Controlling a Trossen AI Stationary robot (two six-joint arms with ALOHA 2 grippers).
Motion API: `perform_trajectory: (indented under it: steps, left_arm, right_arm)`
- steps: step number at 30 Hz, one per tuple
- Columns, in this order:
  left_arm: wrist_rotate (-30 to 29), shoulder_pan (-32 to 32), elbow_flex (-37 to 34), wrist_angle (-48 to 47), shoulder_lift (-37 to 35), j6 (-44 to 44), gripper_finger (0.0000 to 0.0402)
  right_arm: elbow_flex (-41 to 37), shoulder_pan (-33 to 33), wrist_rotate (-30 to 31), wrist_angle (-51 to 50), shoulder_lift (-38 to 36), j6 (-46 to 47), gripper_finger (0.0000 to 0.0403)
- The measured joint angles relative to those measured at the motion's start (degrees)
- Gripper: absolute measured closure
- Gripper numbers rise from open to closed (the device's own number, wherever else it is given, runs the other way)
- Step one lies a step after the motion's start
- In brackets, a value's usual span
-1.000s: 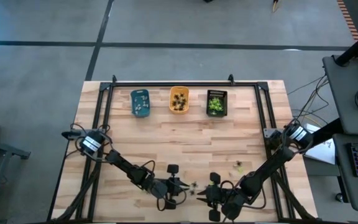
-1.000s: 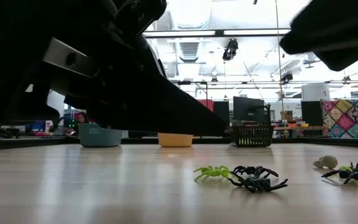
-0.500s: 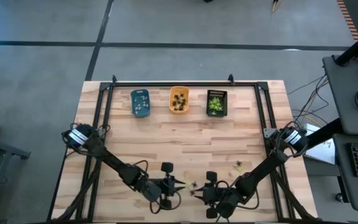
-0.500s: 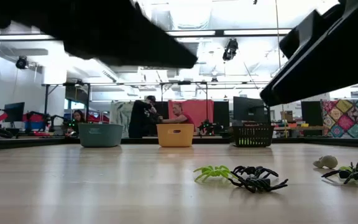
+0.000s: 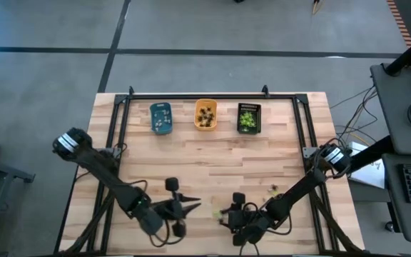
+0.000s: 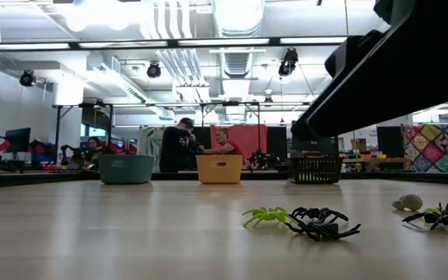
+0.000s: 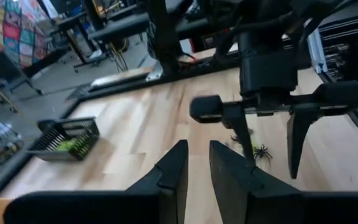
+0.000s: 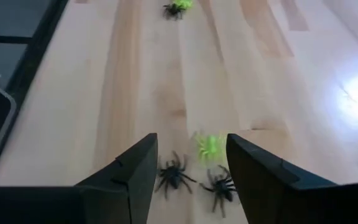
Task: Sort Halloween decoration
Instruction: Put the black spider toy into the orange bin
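A wooden table (image 5: 205, 168) is seen from above, with two dark robot arms reaching in along its near edge. The left gripper (image 5: 191, 205) hangs above the near-left part of the table. In the left wrist view its two fingers (image 7: 178, 169) stand close together with only a narrow gap between them and nothing held. The right gripper (image 5: 222, 214) is low over the near-middle of the table, facing the left one. In the right wrist view its fingers (image 8: 140, 168) are spread wide apart and empty.

Between and just beyond those spread fingers lie three tiny plastic spiders on the wood: two black spiders (image 8: 173, 175) side by side, and a yellow-green spider (image 8: 210, 145) just past them. In the low view the green one (image 6: 267, 215) lies just beside the black pair (image 6: 320, 221), though it is unclear whether they touch. Farther toward the right edge lie another cluster of black and green spiders (image 6: 444, 215) and a small pale figure (image 6: 407, 203).

Along the far side of the table stand three small trays in a row: a blue tray (image 5: 161, 118), an orange tray (image 5: 205, 115) and a black tray (image 5: 248, 118). Each has small figures inside; those in the black tray look green.

People (image 6: 181, 148) show in the room behind the table.
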Motion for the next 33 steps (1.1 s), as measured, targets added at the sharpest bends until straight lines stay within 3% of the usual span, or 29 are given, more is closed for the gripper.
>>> perform_trajectory:
  steps: [6,12,26,33]
  left_arm:
    - [-0.9,-2.4,-0.6,-7.4,-7.6,2.1,0.0352]
    - [-0.9,-3.2,-1.7,-8.7,-11.0,1.6,0.0352]
    - [-1.9,-3.3,-4.2,-8.4,-11.2,-3.9,0.0352]
    - [-1.9,-3.3,-4.2,-8.4,-11.1,-3.9,0.0352]
  right_arm:
    - [0.0,-0.3,-1.2,2.4,0.3,0.6,0.0226]
    - [0.0,-0.7,-1.3,2.5,0.3,1.3,0.0225]
    - [0.1,-0.7,-3.2,2.1,5.9,3.6,0.0226]
    - [0.2,-0.6,-3.2,-0.5,5.8,2.4,0.0248]
